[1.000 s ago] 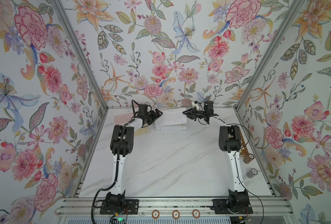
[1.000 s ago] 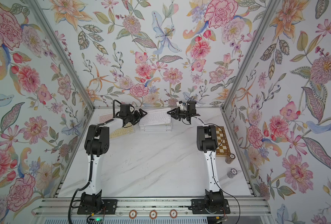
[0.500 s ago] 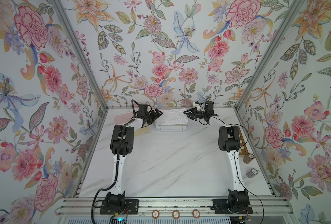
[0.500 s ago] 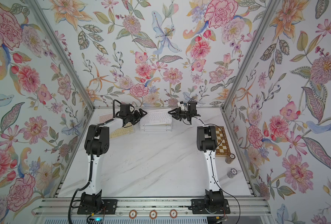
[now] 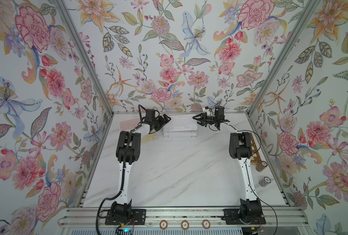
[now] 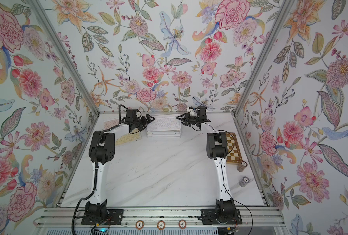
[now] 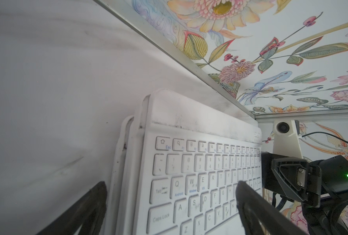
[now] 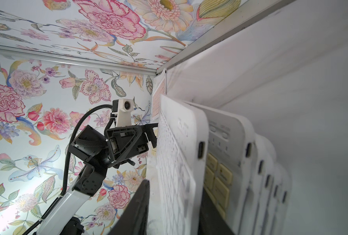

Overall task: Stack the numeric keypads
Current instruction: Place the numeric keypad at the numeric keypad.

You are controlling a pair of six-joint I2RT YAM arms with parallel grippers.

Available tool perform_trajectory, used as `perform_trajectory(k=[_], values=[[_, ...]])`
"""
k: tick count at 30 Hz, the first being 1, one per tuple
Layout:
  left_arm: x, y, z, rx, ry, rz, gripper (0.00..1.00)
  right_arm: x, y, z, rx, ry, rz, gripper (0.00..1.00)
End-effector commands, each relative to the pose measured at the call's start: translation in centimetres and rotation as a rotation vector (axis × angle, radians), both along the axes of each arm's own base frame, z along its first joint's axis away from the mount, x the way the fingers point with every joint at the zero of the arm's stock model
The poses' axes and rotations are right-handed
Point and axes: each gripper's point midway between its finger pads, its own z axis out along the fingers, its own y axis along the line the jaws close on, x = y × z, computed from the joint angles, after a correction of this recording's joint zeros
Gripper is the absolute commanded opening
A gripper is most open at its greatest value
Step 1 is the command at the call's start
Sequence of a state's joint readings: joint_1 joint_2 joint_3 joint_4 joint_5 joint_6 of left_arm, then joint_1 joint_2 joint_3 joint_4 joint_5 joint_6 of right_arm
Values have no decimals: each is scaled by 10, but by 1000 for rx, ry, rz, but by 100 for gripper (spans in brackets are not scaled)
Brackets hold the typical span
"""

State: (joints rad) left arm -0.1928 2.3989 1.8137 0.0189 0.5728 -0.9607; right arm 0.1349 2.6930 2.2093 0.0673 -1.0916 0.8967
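A stack of several keyboards (image 5: 179, 133) stands at the back middle of the table in both top views, a white-keyed one (image 5: 180, 124) on top. My left gripper (image 5: 166, 120) is open at the stack's left end; in the left wrist view one finger (image 7: 250, 203) hangs over the keys and the other is beside the stack. My right gripper (image 5: 196, 119) is at the right end, open. Its fingers straddle the top keyboard's (image 8: 175, 152) edge, with a gap at the upper finger (image 8: 140, 203). A yellow-keyed keyboard (image 8: 218, 177) lies just beneath.
A pink keyboard (image 5: 128, 123) lies at the back left and a yellow one (image 5: 149, 138) under my left forearm. A wooden chessboard (image 6: 233, 149) lies along the right wall, with two poker chip stacks (image 6: 242, 165) (image 6: 244, 181) in front of it. Three chips (image 5: 185, 224) sit on the front rail.
My right gripper's jaws have spread wider around the top keyboard's right edge. The gripper has come down a little, and the keyboard's right end with it. My left arm and the rest of the stack have stayed where they were.
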Motion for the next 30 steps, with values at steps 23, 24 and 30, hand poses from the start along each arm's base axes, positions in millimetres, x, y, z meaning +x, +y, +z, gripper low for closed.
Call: perform_trajectory(k=[23, 24, 30], values=[[-1, -1, 4, -19, 0, -14, 99, 5, 9, 7, -124, -64, -37, 41], [-2, -2, 3, -18, 2, -15, 99, 5, 10, 7, -126, -62, -36, 41], [-2, -2, 4, -18, 0, -17, 99, 5, 11, 7, -131, -63, -42, 41]])
